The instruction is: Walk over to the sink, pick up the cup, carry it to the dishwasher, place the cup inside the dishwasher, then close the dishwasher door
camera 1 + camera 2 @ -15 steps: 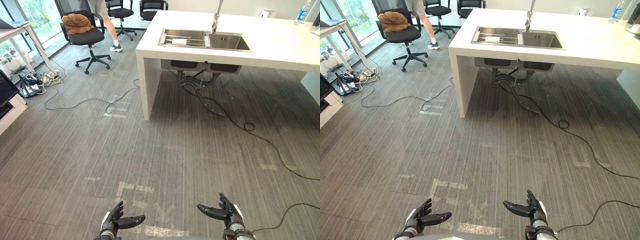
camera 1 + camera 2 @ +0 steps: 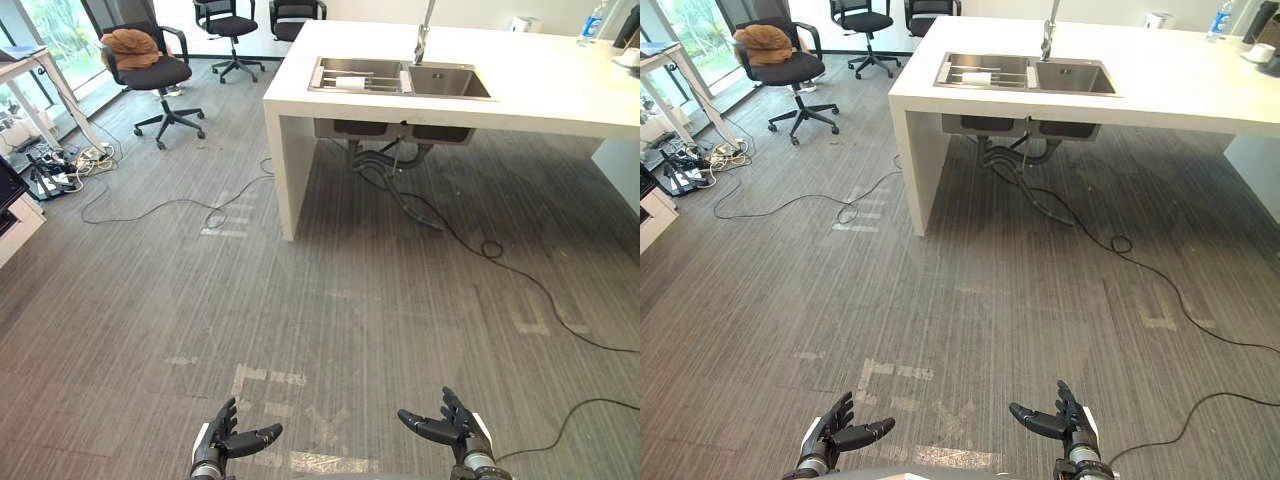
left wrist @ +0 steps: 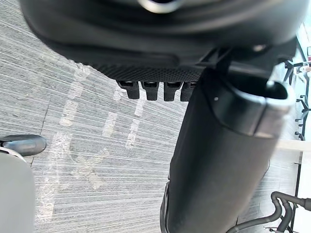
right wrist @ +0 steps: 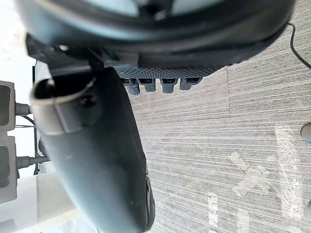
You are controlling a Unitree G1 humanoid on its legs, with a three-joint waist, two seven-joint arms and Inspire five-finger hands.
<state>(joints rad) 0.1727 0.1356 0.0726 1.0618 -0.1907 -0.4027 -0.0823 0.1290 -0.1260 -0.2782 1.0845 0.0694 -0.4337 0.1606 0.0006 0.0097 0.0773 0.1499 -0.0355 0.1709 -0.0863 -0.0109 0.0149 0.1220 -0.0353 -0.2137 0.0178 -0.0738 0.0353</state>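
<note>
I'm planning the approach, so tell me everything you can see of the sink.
The sink is a two-basin metal unit, steel-looking, sunk into the white counter near its left end. A tall faucet rises at its far rim between the basins. The left basin carries a wire rack with a white object lying on it, too small to identify. Dark pipes hang beneath.

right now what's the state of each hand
Left hand: open, fingers relaxed, holding nothing.
Right hand: open, fingers relaxed, holding nothing.
</note>
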